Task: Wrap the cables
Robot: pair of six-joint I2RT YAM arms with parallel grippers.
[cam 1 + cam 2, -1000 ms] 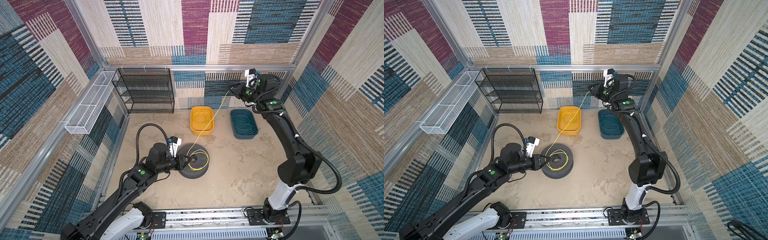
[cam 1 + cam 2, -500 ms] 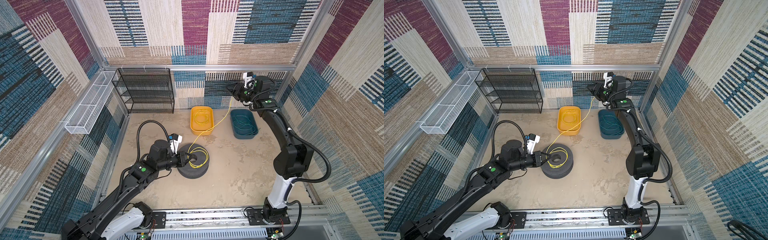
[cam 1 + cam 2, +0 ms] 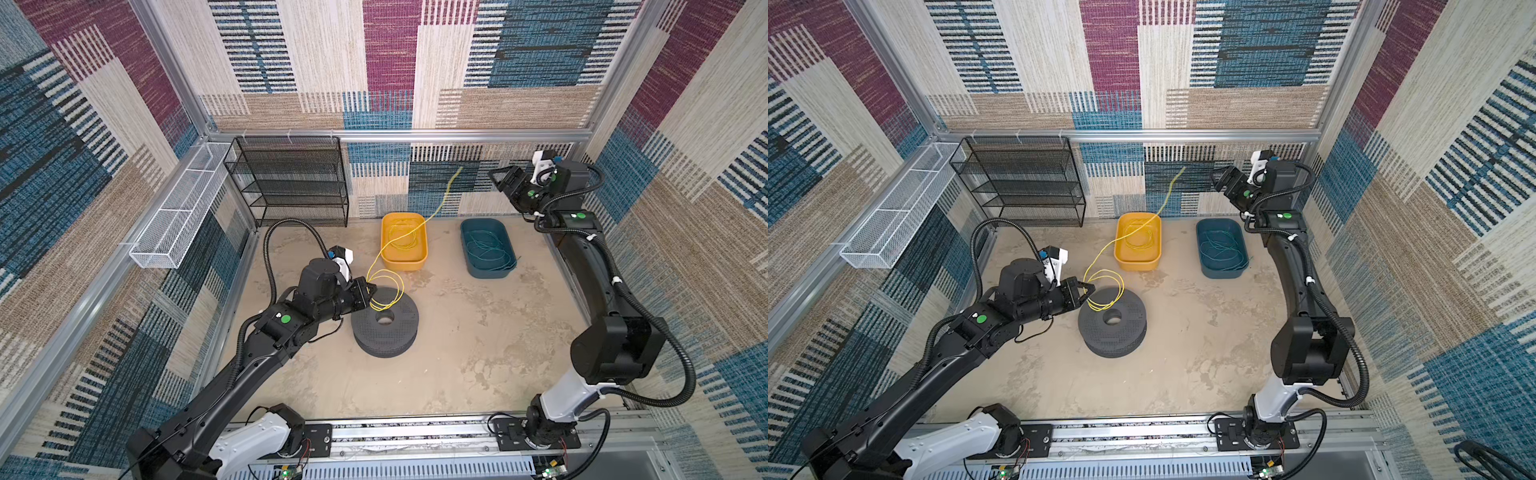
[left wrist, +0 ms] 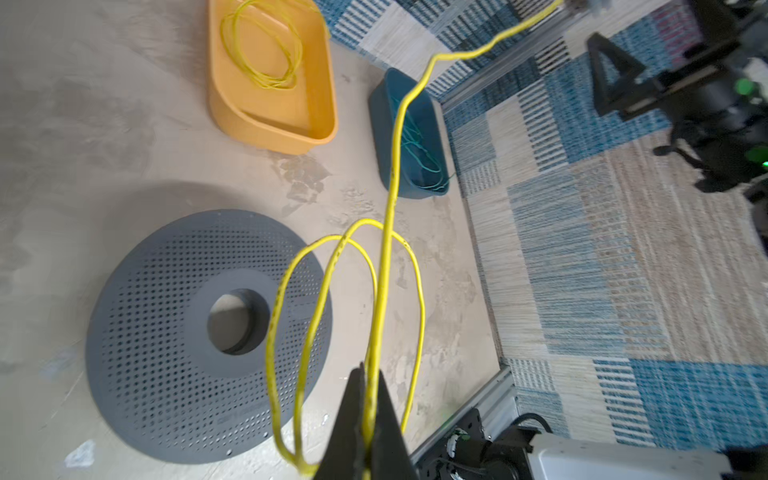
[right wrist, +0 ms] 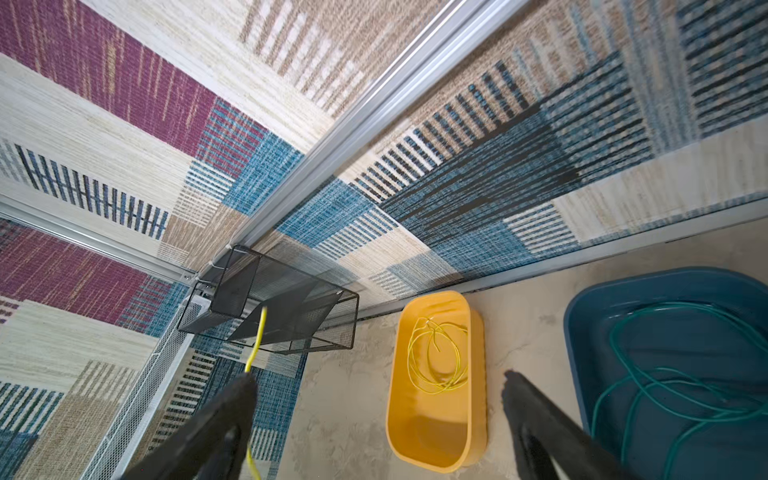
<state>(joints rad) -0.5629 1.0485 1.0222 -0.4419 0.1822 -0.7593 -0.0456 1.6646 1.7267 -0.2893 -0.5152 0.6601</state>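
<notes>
Yellow cable (image 4: pixel 384 270) loops hang from the left gripper (image 3: pixel 369 292), whose jaws are pinched shut on the strands just above a grey perforated spool (image 3: pixel 386 332). That arm reaches low and forward. From the grip, 1 strand climbs over the yellow bin (image 3: pixel 405 266) toward the back wall. Further right, the right gripper (image 3: pixel 498 178) is held high with its jaws spread wide, gripping nothing. Only the right wrist view shows the strand crossing 1 finger (image 5: pixel 224 415); contact is unclear.

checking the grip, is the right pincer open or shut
Open: the right pincer has its tips wide apart in its wrist view; the yellow cable ends clear of it in a top view.
</notes>
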